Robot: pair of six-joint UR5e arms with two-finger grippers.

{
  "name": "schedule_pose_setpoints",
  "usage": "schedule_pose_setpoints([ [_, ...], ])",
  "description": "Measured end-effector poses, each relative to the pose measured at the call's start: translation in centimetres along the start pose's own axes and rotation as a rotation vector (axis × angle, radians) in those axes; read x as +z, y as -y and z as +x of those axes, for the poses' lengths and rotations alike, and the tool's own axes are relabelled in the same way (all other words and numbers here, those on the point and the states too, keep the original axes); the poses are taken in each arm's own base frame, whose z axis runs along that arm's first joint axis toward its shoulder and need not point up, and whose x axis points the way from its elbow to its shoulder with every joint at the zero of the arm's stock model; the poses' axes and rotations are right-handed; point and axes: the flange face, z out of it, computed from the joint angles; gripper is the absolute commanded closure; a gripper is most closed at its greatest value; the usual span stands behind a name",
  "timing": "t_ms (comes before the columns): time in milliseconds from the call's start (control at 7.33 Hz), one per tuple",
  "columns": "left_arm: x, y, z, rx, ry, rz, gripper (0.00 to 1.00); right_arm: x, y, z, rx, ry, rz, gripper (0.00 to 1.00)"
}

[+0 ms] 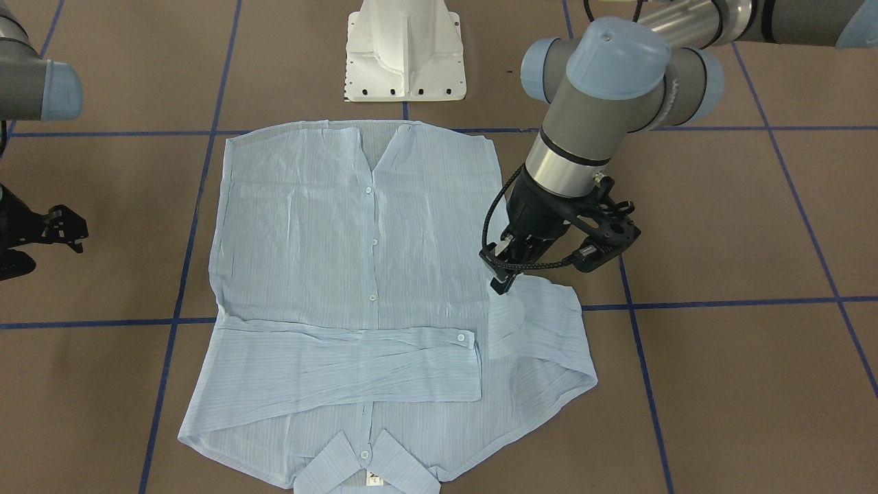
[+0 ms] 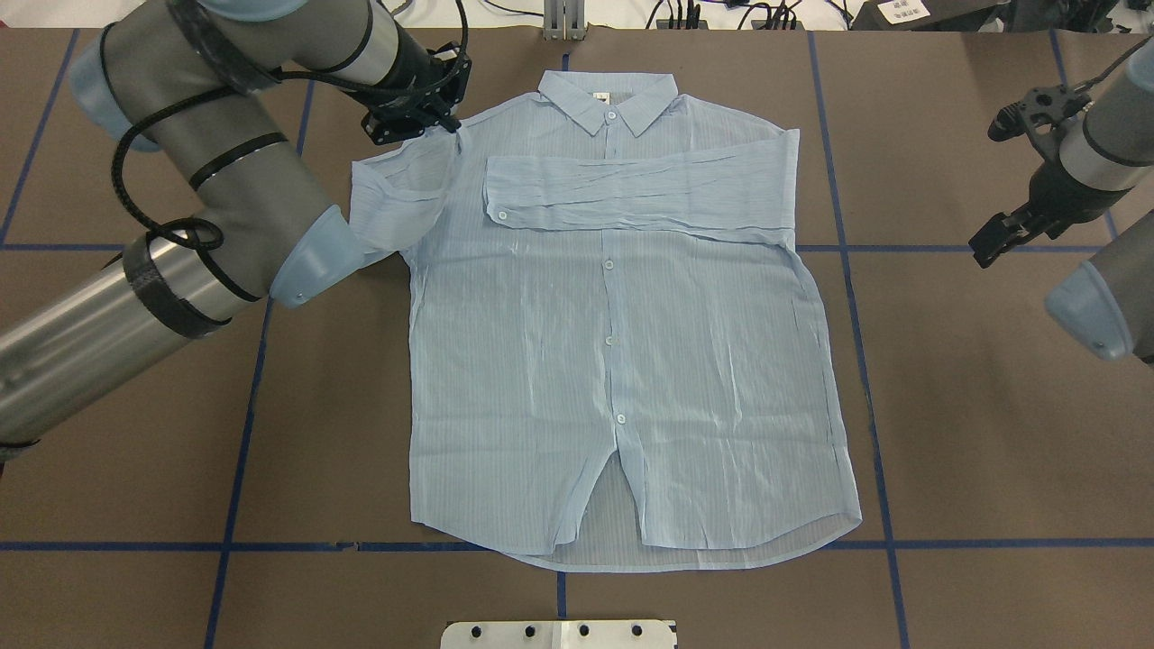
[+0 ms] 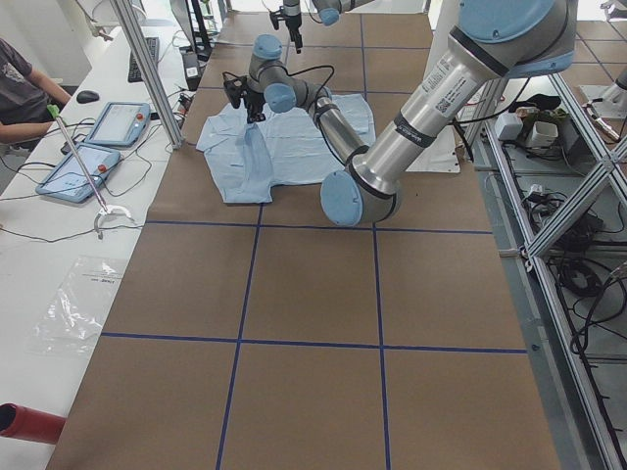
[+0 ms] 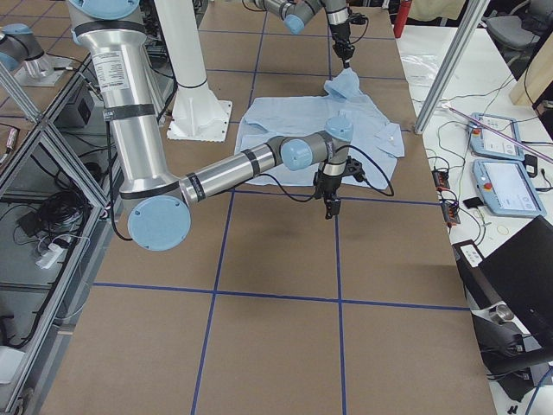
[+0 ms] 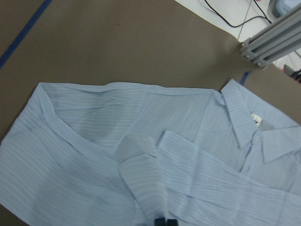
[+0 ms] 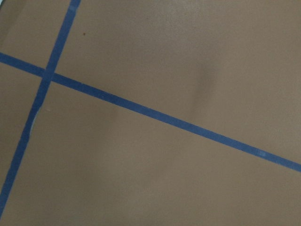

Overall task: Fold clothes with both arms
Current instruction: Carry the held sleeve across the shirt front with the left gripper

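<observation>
The pale-blue shirt (image 2: 631,361) lies flat and buttons-up on the bench (image 2: 947,406), with one sleeve (image 2: 631,194) folded across the chest just below the collar (image 2: 609,99). The left gripper (image 1: 501,283) is clamped on the other sleeve (image 1: 535,322), lifting it beside the collar. The right gripper (image 2: 989,245) hangs well clear of the collar; I cannot tell how its fingers are set.

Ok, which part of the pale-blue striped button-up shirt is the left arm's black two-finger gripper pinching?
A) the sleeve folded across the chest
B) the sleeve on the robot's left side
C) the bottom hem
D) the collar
B: the left gripper is closed on the end of the left-side sleeve of the pale-blue striped shirt, and the left wrist view shows that sleeve rising to the fingertips.
</observation>
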Motion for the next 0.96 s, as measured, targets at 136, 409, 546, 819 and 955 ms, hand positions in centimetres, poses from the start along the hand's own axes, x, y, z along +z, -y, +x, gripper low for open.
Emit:
schedule_pose_setpoints([
  [136,0.4,-0.3,2.1,-0.133,-0.05,-0.01,1.0,0.2,-0.2,0.2,0.001,-0.002,-0.004,0.0],
  [409,0.3,-0.9,5.1,-0.278,-0.106,-0.001,1.0,0.3,-0.4,0.4,0.002,-0.004,-0.006,0.0],
  [546,-0.1,-1.5,6.3,-0.311,-0.128,-0.005,1.0,0.3,-0.6,0.5,0.002,-0.004,-0.007,0.0],
  [819,0.5,-3.2,7.1,-0.332,-0.145,-0.004,1.0,0.5,-0.8,0.6,0.004,-0.005,-0.01,0.0],
  [955,1.6,-4.5,6.9,-0.327,-0.142,0.006,1.0,0.6,-0.9,0.7,0.005,-0.005,-0.01,0.0],
])
